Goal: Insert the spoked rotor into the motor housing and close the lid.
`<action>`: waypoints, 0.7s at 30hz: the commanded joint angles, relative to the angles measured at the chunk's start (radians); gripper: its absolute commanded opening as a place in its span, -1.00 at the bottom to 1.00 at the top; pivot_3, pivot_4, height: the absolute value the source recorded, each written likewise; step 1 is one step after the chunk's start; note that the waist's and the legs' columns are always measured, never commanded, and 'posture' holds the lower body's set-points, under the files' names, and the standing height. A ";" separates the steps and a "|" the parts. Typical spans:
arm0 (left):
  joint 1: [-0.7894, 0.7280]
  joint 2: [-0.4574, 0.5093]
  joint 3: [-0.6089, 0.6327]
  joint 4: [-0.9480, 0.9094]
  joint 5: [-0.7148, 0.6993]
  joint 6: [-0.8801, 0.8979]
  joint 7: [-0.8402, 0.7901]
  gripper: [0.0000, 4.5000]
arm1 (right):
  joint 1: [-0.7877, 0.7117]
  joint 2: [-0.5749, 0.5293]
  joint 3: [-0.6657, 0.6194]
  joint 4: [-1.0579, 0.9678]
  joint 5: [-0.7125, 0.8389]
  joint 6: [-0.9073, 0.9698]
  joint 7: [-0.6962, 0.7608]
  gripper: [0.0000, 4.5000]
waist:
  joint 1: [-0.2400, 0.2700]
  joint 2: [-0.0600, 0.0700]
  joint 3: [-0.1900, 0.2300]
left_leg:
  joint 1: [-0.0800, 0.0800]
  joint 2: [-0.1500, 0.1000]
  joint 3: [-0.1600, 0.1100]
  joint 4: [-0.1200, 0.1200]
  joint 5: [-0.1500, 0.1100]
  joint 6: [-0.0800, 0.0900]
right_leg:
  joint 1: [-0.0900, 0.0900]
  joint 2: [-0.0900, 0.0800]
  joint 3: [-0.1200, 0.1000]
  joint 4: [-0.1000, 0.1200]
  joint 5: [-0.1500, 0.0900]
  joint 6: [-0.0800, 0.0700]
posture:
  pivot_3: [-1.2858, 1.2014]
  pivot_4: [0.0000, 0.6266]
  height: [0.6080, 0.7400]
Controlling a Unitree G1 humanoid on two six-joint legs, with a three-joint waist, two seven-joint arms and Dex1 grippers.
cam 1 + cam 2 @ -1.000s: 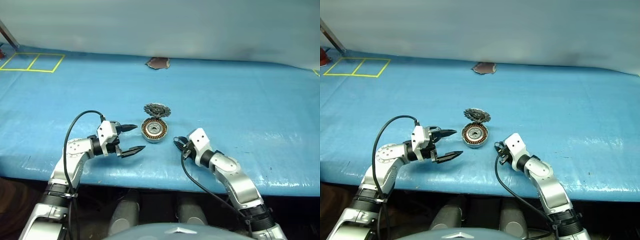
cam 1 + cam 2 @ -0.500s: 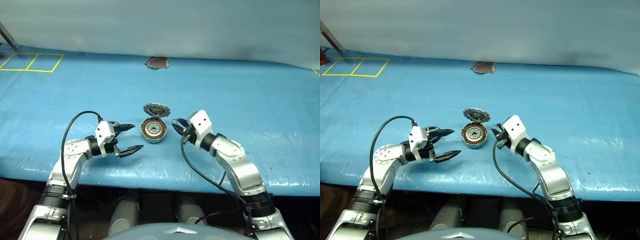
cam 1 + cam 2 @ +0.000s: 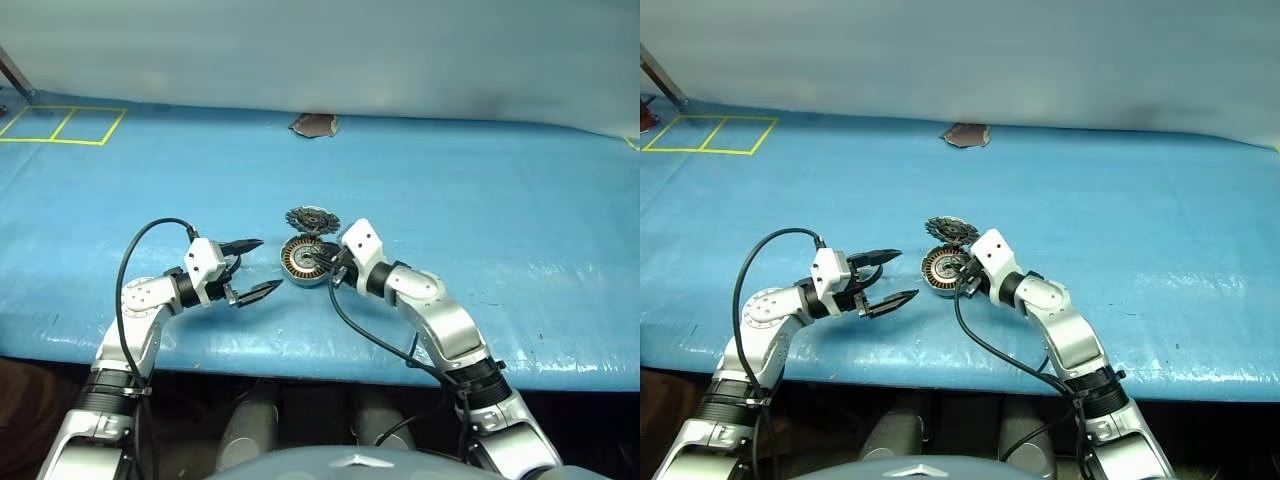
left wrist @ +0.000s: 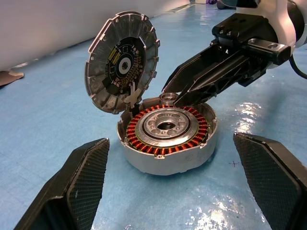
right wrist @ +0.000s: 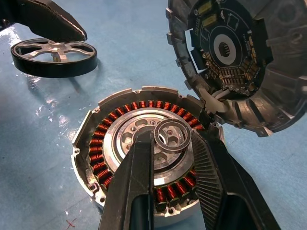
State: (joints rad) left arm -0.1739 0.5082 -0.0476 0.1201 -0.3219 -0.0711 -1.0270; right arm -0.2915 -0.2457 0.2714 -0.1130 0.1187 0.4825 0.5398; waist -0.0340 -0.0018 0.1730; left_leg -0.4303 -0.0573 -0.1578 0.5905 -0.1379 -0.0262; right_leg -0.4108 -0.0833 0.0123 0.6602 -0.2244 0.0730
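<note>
The motor housing [image 3: 300, 262] sits on the blue table with its copper windings showing. Its lid [image 3: 312, 220] stands open, hinged at the far edge. My right gripper [image 3: 322, 262] hangs just above the housing's hub, shut on a small plain ring [image 5: 171, 136]. In the left wrist view the ring [image 4: 169, 98] shows at the right gripper's tips, over the hub. The spoked rotor [image 5: 53, 56] lies flat on the table beside one left finger. My left gripper [image 3: 270, 265] is open to the left of the housing, pointing at it.
The blue cover [image 3: 480, 200] spans the whole table. A brown patch [image 3: 314, 124] lies at the back edge. Yellow tape squares [image 3: 65, 125] mark the far left corner. The table's front edge runs just below both arms.
My right arm swung left and up from the front edge to the housing, carrying the small ring over the hub. The left gripper stayed put and open.
</note>
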 commanded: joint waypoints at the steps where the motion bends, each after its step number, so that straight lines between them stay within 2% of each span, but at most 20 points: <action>1: -0.007 0.003 0.024 0.002 0.001 -0.024 0.005 1.00 | -0.015 0.011 0.006 -0.010 -0.004 -0.024 0.001 -0.66 | -0.001 0.000 0.000 | 0.000 0.000 0.000 0.000 0.000 0.000 | 0.000 0.000 0.000 0.000 0.000 0.000 | 0.03 -0.52 1.00; 21: -0.010 0.004 0.022 0.016 0.016 -0.032 0.016 1.00 | -0.031 0.049 0.022 0.047 -0.022 -0.036 0.011 -0.66 | -0.002 0.000 0.000 | 0.000 0.000 0.000 0.000 0.000 0.000 | 0.000 0.000 0.000 0.000 0.000 0.000 | 0.03 -0.52 1.00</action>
State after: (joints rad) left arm -0.1743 0.5086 -0.0476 0.1403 -0.3119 -0.0803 -1.0178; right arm -0.3057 -0.2018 0.2980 -0.0509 0.0890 0.4645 0.5464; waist -0.0365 -0.0017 0.1730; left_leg -0.4301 -0.0573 -0.1578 0.5904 -0.1379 -0.0262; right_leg -0.4109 -0.0832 0.0124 0.6603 -0.2243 0.0730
